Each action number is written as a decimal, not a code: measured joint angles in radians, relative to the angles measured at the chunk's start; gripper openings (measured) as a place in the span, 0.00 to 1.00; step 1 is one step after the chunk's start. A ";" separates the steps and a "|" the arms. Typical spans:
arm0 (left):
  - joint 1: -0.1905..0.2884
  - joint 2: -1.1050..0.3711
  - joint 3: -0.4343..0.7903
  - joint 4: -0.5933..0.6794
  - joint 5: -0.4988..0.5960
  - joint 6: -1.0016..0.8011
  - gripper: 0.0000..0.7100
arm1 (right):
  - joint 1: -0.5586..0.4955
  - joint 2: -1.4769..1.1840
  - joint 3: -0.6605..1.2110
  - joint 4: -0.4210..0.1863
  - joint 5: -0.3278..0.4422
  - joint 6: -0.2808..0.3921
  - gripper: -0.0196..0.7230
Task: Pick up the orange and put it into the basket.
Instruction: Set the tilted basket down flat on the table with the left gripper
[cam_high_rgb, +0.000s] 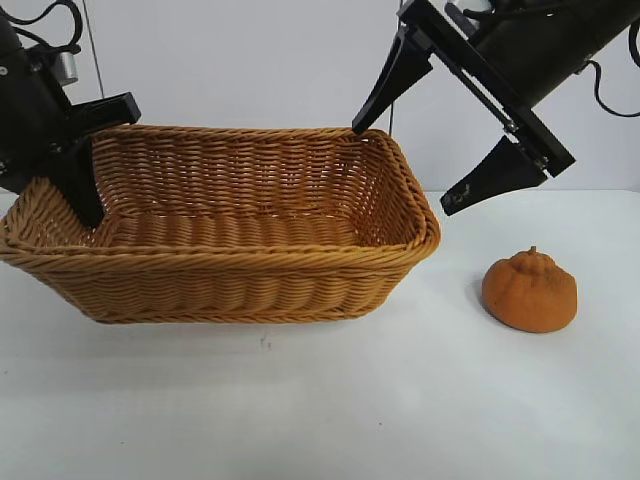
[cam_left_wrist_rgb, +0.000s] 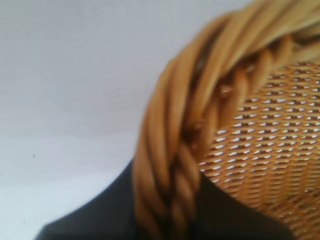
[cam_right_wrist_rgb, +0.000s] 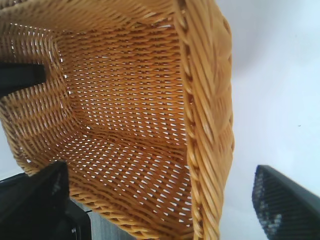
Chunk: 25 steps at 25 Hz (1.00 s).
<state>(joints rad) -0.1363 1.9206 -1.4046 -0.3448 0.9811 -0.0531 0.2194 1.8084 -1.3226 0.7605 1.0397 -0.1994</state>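
Exterior view: orange on the white table, to the right of the basket and clear of its braided rim, upright with the puckered nub on top. Untouched, nothing around it. Basket interior showing bare weave only, no fruit inside. Judged progress: pick not yet made, so reach, grasp, carry and drop all left to do. Right gripper hanging above the basket's right end, tilted down, jaws spread wide, one fingertip over the far right corner of the rim and the other out past the right wall, higher than the orange and off to its upper left. Nothing between the jaws, nothing touched. Right wrist view agrees: fingertips far apart, basket's right wall and floor between and below them, orange out of that view. Left gripper at the basket's left end, nearly closed, pinching the rim there; left wrist view shows the braided rim passing straight between the dark fingers, pressed on either side of it. Likely setting the basket in place while the right arm waits. Next move, as a guess: left gripper done placing the basket and letting go of its rim.
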 joint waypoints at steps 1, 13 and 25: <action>0.000 0.013 -0.006 -0.003 0.003 0.000 0.12 | 0.000 0.000 0.000 0.000 0.000 0.000 0.95; 0.000 0.205 -0.068 -0.041 -0.012 0.053 0.12 | 0.000 0.000 0.000 -0.001 0.000 0.000 0.95; 0.000 0.220 -0.074 -0.089 -0.011 0.084 0.67 | 0.000 0.000 0.000 -0.001 -0.003 0.000 0.95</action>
<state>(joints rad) -0.1363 2.1405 -1.4786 -0.4334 0.9698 0.0311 0.2194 1.8084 -1.3226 0.7595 1.0368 -0.1994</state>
